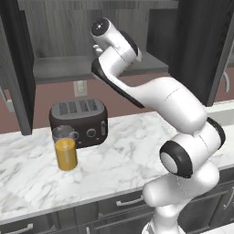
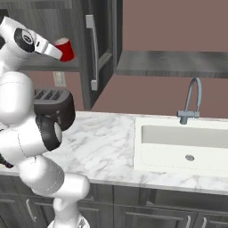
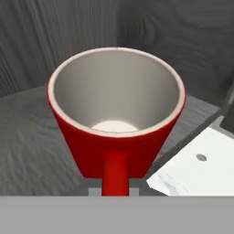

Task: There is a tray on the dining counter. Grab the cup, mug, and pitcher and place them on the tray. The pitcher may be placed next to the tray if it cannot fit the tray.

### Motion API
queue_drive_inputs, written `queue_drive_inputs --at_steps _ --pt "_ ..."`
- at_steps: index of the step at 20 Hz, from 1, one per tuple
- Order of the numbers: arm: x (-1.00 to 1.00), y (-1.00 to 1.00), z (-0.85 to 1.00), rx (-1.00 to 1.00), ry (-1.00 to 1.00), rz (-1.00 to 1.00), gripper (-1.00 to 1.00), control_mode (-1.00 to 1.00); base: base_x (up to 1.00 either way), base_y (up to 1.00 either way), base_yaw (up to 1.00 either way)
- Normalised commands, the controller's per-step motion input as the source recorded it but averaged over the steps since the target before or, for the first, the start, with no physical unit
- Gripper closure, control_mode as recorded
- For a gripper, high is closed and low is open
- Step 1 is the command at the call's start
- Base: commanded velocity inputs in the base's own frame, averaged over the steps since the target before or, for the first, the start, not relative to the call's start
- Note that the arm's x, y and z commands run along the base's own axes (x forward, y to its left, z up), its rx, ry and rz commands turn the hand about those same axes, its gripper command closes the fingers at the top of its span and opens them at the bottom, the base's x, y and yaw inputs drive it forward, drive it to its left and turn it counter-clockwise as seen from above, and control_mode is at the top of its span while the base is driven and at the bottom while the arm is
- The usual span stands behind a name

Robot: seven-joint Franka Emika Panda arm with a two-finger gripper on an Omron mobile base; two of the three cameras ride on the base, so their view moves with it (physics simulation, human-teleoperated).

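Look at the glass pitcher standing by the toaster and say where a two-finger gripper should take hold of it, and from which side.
Grip the pitcher around its cylindrical body, probably low on the amber part, with the fingers level. Come from the counter's front edge or the open side away from the toaster, which stands close behind it. It is upright, tall and smooth, so a side grasp likely suits it better than pinching the thin clear rim.

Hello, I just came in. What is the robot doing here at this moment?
The robot arm is raised high in front of a dark wooden shelf, and the red mug sits right in front of its gripper, handle toward the hand. In the right base view the mug is up at the end of the arm, well above the marble worktop. The fingers are closed on it. The pitcher stands on the worktop beside the black toaster.
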Motion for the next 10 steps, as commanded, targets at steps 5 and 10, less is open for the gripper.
queue_drive_inputs --at_steps 5,10 --pt "-1.0 0.07 0.0 0.0 -0.19 0.0 1.0 -1.0 0.0 0.0 0.0" --pt "-1.0 0.17 0.02 0.0 -0.02 0.0 1.0 -1.0 0.0 0.0 0.0"
